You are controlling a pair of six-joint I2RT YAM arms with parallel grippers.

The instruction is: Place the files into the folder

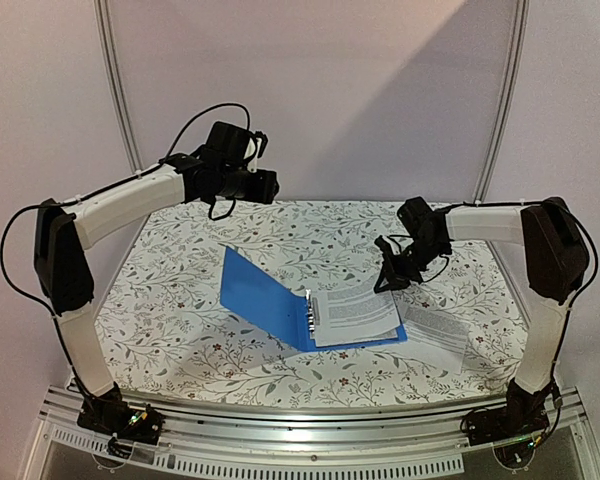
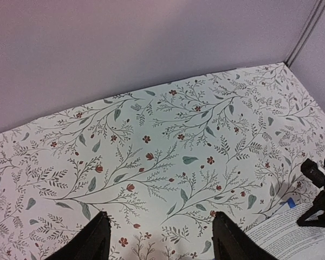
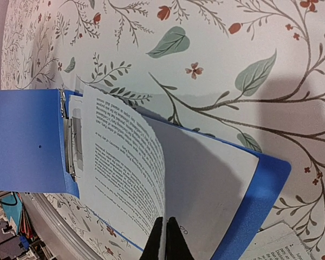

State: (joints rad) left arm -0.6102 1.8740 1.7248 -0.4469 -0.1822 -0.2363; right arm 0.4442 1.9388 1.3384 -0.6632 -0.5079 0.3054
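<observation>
Two fingers of the right gripper (image 3: 166, 223) are pinching shut on the edge of the files (image 3: 119, 157), which are arching over the open folder (image 3: 27, 130) ahead of them. Lowering them flat and sliding them toward the metal clip (image 3: 70, 146) is looking wisest. Another loose sheet (image 3: 276, 244) is lying beside these fingers, while the left gripper (image 2: 160, 225) is hanging open over the floral cloth (image 2: 151, 119) — nothing between its fingers.

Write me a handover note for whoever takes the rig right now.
Left gripper: jaws open, empty, high over the far table.
Right gripper: jaws shut on the top sheet, curling it up.
Folder lies open, cover tilted up on its left; files sit on its right half beside the ring clip.
To do: release that sheet flat, then probably add the loose sheet lying on the table right of the folder.
</observation>
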